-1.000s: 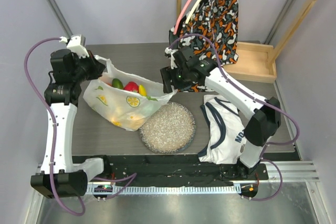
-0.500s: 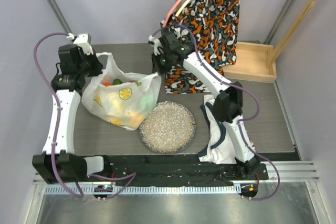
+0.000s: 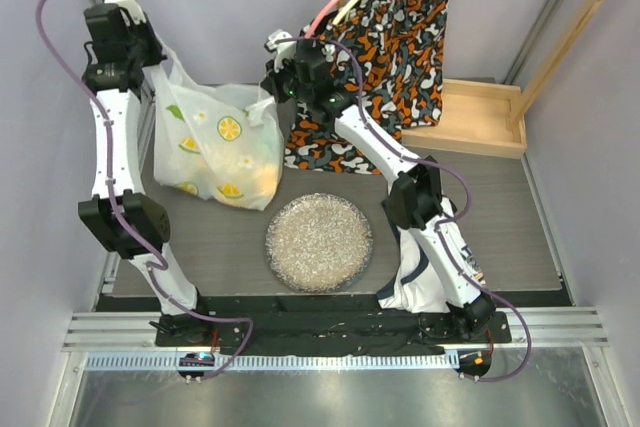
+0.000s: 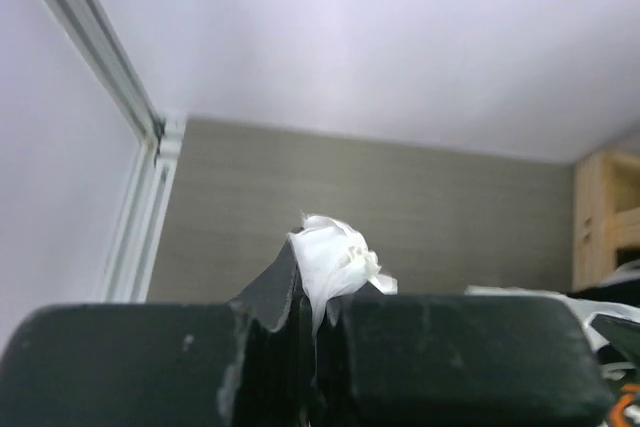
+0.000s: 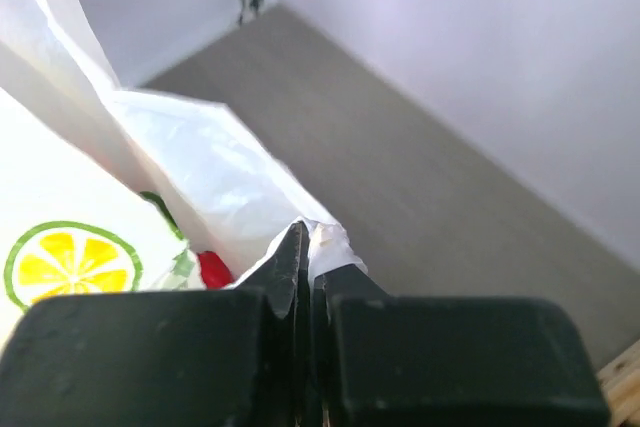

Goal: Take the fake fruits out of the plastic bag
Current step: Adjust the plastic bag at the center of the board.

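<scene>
Plastic pinched tight at both top edges, hung high.
Hold left tool [image 4: 315, 297] and right tool [image 5: 310, 247] clamped on the plastic bag [image 3: 215, 147] over the desk [image 3: 480, 207]; pull apart gently, evenly, with fake fruits [image 5: 213, 269] weighing its bottom.

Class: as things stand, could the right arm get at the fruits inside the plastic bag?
Probably not. The right claw is shut on the rim of the plastic bag, the left claw grips the other side, and the fruits lie low inside.
</scene>
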